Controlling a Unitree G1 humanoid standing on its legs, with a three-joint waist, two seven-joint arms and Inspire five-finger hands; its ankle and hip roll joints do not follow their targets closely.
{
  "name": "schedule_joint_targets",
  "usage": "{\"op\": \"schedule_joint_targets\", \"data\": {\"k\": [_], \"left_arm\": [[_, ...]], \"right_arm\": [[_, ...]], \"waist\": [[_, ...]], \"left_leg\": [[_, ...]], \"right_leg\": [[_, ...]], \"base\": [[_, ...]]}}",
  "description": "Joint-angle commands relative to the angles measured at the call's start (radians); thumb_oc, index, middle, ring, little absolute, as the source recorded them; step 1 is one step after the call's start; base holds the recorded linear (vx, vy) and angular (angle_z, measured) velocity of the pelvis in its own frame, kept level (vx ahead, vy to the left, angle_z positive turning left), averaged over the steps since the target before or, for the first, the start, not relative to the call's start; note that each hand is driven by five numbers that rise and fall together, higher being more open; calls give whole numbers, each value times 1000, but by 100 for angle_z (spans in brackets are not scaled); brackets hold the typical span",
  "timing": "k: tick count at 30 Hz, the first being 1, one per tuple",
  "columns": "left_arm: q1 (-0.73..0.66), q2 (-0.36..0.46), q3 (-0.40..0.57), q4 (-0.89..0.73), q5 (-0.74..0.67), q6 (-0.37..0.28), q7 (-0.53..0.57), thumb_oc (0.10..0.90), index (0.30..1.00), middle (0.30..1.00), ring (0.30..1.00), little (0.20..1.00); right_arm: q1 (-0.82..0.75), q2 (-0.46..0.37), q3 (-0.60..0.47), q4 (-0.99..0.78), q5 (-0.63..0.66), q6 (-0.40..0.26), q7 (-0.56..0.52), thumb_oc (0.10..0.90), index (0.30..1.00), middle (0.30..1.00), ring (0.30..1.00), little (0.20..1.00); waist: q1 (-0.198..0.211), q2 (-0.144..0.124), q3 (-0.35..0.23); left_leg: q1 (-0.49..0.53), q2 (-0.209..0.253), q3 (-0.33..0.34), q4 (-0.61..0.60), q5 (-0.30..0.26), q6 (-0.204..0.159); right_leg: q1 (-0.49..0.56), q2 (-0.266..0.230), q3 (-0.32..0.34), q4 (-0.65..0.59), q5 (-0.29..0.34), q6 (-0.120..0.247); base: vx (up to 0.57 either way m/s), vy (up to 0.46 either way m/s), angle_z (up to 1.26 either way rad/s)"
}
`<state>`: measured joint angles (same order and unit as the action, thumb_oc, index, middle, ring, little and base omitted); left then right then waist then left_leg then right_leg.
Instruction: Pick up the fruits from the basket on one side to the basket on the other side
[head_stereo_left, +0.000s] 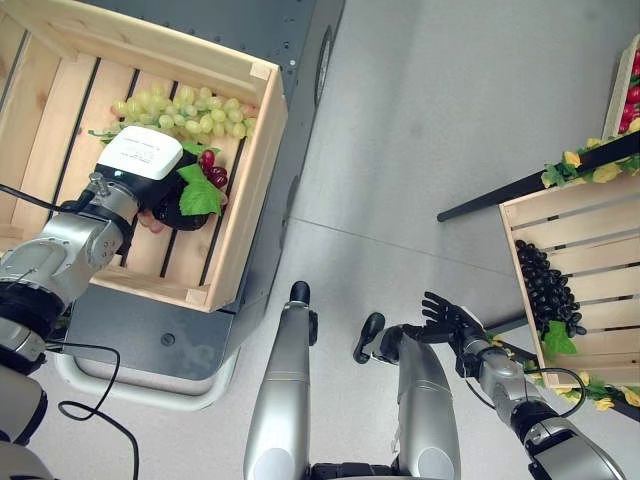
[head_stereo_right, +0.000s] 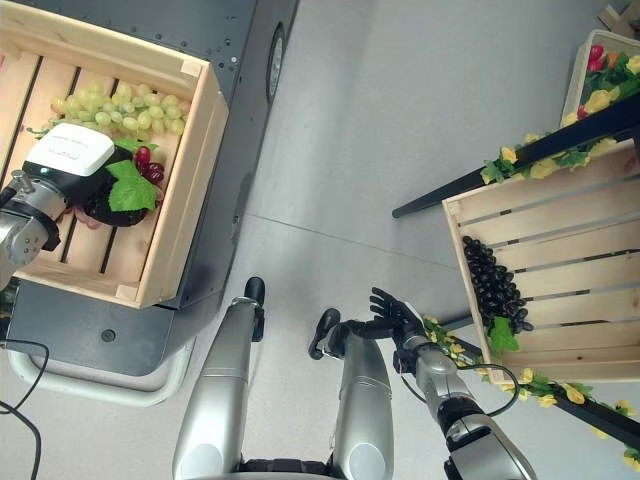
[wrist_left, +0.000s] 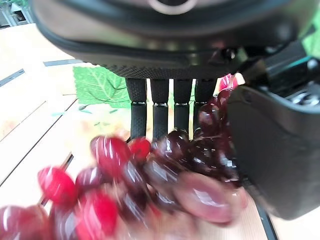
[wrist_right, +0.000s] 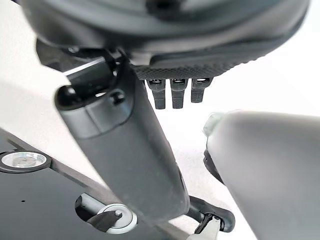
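1. Left wooden crate (head_stereo_left: 262, 150), slatted, resting on a dark cart (head_stereo_left: 150, 345); high side walls all round, open at the top only.
2. Left hand (head_stereo_left: 150, 175) down inside that crate, fingers (wrist_left: 160, 107) and thumb curled round a red grape bunch (wrist_left: 150, 175), green leaf (head_stereo_left: 200, 192) attached.
3. Red bunch close to the crate's right wall, its long axis hard to tell under the hand.
4. Green grape bunch (head_stereo_left: 185, 110) lying across the slats, just beyond the hand, along the far wall.
5. Right wooden crate (head_stereo_left: 560, 240) well apart across open grey floor (head_stereo_left: 420, 130), black grape bunch (head_stereo_left: 548, 290) lengthwise along its near-left wall.
6. Right hand (head_stereo_left: 445, 320) low over the floor, fingers spread, empty.
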<state>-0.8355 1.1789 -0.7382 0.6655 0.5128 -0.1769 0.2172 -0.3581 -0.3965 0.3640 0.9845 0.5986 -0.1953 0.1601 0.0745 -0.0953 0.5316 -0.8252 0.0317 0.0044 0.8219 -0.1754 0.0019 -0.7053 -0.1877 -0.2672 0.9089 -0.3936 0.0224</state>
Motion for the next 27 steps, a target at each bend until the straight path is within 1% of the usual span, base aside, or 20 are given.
{"op": "schedule_joint_targets", "data": {"k": [1, 2, 3, 5, 7, 8, 9, 10, 11, 12, 13, 14, 15, 18, 21, 22, 24, 25, 27], "left_arm": [[71, -21, 113, 19, -100, 25, 86, 400, 300, 300, 300, 300], [97, -29, 144, 26, -132, 23, 110, 400, 300, 300, 300, 300], [127, -40, 191, 41, -166, 3, 142, 400, 300, 300, 300, 300], [196, -81, 298, 74, -264, -49, 213, 400, 300, 300, 300, 300], [261, -128, 409, 105, -336, -109, 244, 400, 300, 300, 300, 300], [325, -183, 529, 117, -438, -168, 240, 400, 300, 300, 300, 300], [326, -183, 530, 116, -438, -168, 240, 400, 300, 300, 300, 300], [361, -221, 598, 116, -512, -209, 230, 400, 300, 300, 300, 300], [386, -242, 639, 108, -566, -231, 221, 400, 300, 300, 300, 300], [438, -293, 712, 77, -680, -267, 186, 400, 300, 300, 300, 300], [461, -318, 742, 60, -731, -284, 174, 400, 300, 300, 300, 300], [475, -330, 758, 51, -759, -291, 162, 400, 300, 300, 300, 300], [494, -354, 783, 26, -815, -295, 147, 400, 300, 300, 300, 300], [532, -392, 830, -15, -951, -316, 110, 400, 300, 300, 300, 300], [563, -428, 865, -57, -1021, -321, 79, 400, 300, 300, 300, 300], [574, -442, 879, -87, -1061, -321, 55, 400, 300, 300, 300, 300], [582, -454, 884, -121, -1097, -320, 28, 400, 300, 300, 300, 300], [586, -461, 888, -151, -1133, -333, -7, 400, 300, 300, 300, 300], [583, -459, 886, -212, -1119, -331, -24, 400, 300, 300, 300, 300]], "right_arm": [[59, -81, -57, -39, 63, -63, 44, 800, 900, 900, 900, 900], [69, -76, -59, -50, 66, -63, 47, 800, 900, 900, 900, 900], [74, -72, -61, -63, 70, -60, 49, 800, 900, 900, 900, 900], [92, -56, -62, -91, 77, -61, 52, 800, 900, 900, 900, 900], [108, -38, -60, -128, 86, -59, 45, 800, 900, 900, 900, 900], [127, -17, -66, -179, 94, -51, 35, 800, 900, 900, 900, 900], [127, -17, -65, -179, 94, -51, 35, 800, 900, 900, 900, 900], [140, -2, -68, -210, 98, -43, 25, 800, 900, 900, 900, 900], [150, 7, -69, -231, 95, -37, 20, 800, 900, 900, 900, 900], [180, 27, -69, -278, 78, -39, 0, 800, 900, 900, 900, 900], [192, 36, -70, -300, 61, -36, -15, 800, 900, 900, 900, 900], [199, 40, -72, -313, 54, -30, -22, 800, 900, 900, 900, 900], [215, 48, -71, -339, 36, -29, -46, 800, 900, 900, 900, 900], [243, 68, -71, -391, 11, -42, -82, 800, 900, 900, 900, 900], [267, 92, -67, -439, -18, -38, -115, 800, 900, 900, 900, 900], [278, 102, -62, -471, -29, -33, -111, 800, 900, 900, 900, 900], [289, 111, -48, -507, -39, -24, -102, 800, 900, 900, 900, 900], [295, 120, -37, -539, -46, -25, -90, 800, 900, 900, 900, 900], [295, 125, -13, -588, -59, -22, -49, 800, 900, 900, 900, 900]], "waist": [[31, 40, -12], [34, 42, -12], [34, 42, -12], [38, 42, -12], [40, 44, -12], [43, 46, -12], [42, 46, -12], [43, 50, -12], [42, 52, -16], [38, 59, -46], [34, 65, -64], [32, 69, -75], [26, 78, -100], [14, 99, -146], [3, 113, -196], [-1, 119, -219], [-5, 128, -247], [-6, 134, -266], [-4, 141, -295]], "left_leg": [[157, -44, 49, -107, -59, 58], [178, -45, 50, -113, -62, 58], [198, -47, 50, -123, -59, 58], [255, -52, 52, -150, -57, 57], [307, -57, 53, -173, -56, 57], [367, -62, 54, -203, -54, 58], [368, -62, 53, -203, -54, 58], [413, -67, 53, -228, -51, 58], [441, -71, 52, -245, -49, 58], [492, -75, 50, -289, -45, 58], [520, -79, 48, -317, -38, 57], [538, -81, 47, -334, -34, 57], [569, -85, 44, -368, -25, 56], [653, -95, 35, -443, -10, 56], [718, -103, 35, -516, 7, 52], [750, -107, 32, -552, 15, 49], [790, -111, 25, -598, 25, 49], [808, -113, 20, -621, 32, 48], [832, -114, 11, -663, 47, 47]], "right_leg": [[86, 21, -12, -83, 130, -22], [105, 20, -10, -90, 131, -20], [120, 17, -11, -97, 135, -18], [171, 15, -9, -120, 143, -12], [215, 12, -7, -136, 149, -7], [265, 9, -3, -159, 156, -1], [266, 9, -3, -160, 156, -1], [304, 8, 1, -181, 159, 2], [328, 8, 4, -197, 163, 5], [368, 9, 14, -241, 175, 11], [390, 11, 20, -268, 183, 14], [404, 12, 22, -283, 186, 16], [429, 14, 28, -318, 197, 21], [499, 24, 39, -398, 214, 29], [561, 37, 44, -486, 234, 38], [594, 44, 46, -532, 244, 42], [636, 52, 46, -591, 256, 43], [656, 56, 46, -618, 264, 43], [682, 64, 47, -663, 274, 43]], "base": [[-1, -34, -7], [-7, -37, -7], [3, -50, -5], [-2, -54, -1], [-3, -51, -1], [-1, -45, -4], [6, -42, -4], [19, -16, -7], [51, -28, -7], [67, -20, -8], [73, -14, -7], [72, 3, -12], [77, 12, -15], [97, 3, -15], [107, -32, -8], [116, -52, -14], [108, -64, -8], [72, -83, 0], [44, -108, 1]]}}
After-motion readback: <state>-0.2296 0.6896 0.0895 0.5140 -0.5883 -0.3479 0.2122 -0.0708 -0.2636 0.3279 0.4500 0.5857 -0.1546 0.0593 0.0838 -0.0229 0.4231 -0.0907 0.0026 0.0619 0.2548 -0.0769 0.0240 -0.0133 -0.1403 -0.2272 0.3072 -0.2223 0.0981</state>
